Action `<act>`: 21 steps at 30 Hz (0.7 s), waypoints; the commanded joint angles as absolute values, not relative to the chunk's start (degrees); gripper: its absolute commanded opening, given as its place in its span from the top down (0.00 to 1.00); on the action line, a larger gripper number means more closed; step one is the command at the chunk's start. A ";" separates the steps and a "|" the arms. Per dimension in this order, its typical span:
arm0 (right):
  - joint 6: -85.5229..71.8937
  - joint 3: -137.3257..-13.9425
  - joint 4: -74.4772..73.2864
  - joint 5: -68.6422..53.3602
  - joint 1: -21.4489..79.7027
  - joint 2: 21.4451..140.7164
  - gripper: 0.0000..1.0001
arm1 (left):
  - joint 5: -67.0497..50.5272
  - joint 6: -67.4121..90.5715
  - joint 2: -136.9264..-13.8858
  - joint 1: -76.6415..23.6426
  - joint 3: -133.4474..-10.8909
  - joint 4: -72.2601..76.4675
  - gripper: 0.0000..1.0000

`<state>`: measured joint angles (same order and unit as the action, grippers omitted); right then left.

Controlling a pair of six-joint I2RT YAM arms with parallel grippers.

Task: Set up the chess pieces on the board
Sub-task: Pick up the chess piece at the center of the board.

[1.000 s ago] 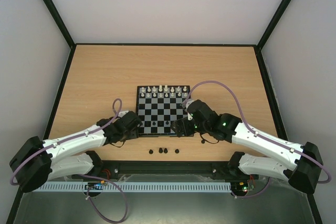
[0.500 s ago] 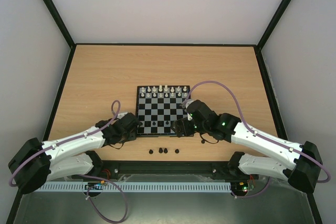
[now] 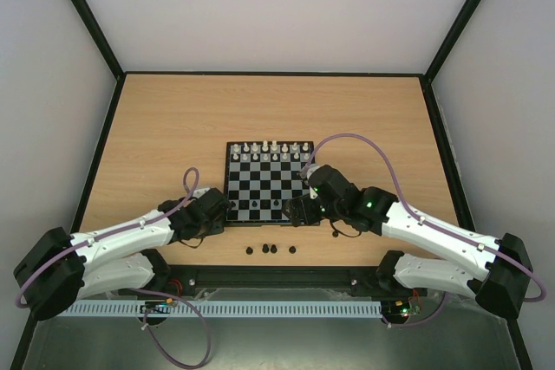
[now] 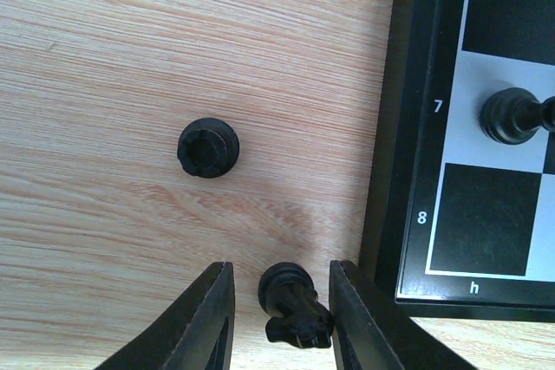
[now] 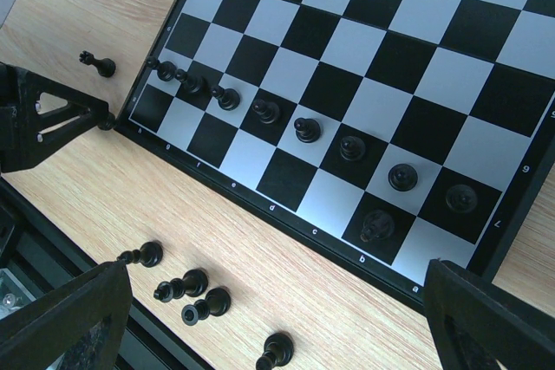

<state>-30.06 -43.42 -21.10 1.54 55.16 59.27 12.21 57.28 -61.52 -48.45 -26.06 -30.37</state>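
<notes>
Pickup: left tool (image 4: 279, 268) narrow astride upright black piece (image 4: 290, 296), not yet clamped; right tool (image 5: 277, 270) wide, empty. Piece to be gripped, lifted onto board (image 4: 381, 127) at 3 o'clock.

The small glossy black-and-white chessboard (image 4: 386, 127) carries white coordinate marks on its thin dark frame.

- Left wrist view: rank numbers 6, 7 and 8 along one side, and file letter h on the adjoining side.
- Right wrist view: small file letters a to g, and rank numbers 6 and 7.
</notes>
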 commanded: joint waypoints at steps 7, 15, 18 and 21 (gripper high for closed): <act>-30.52 -43.07 -22.24 1.67 55.36 59.23 0.07 | 12.72 57.77 -62.55 -48.24 -26.12 -31.37 0.78; -30.50 -42.89 -22.01 1.45 55.36 59.06 0.07 | 13.62 58.61 -60.91 -49.91 -28.99 -34.72 0.81; -30.50 -42.89 -21.97 1.40 55.34 59.05 0.07 | 14.13 58.77 -60.18 -50.81 -31.16 -36.71 0.82; -30.50 -42.89 -21.95 1.32 55.31 58.83 0.07 | 14.47 58.77 -60.17 -51.80 -32.94 -37.73 0.82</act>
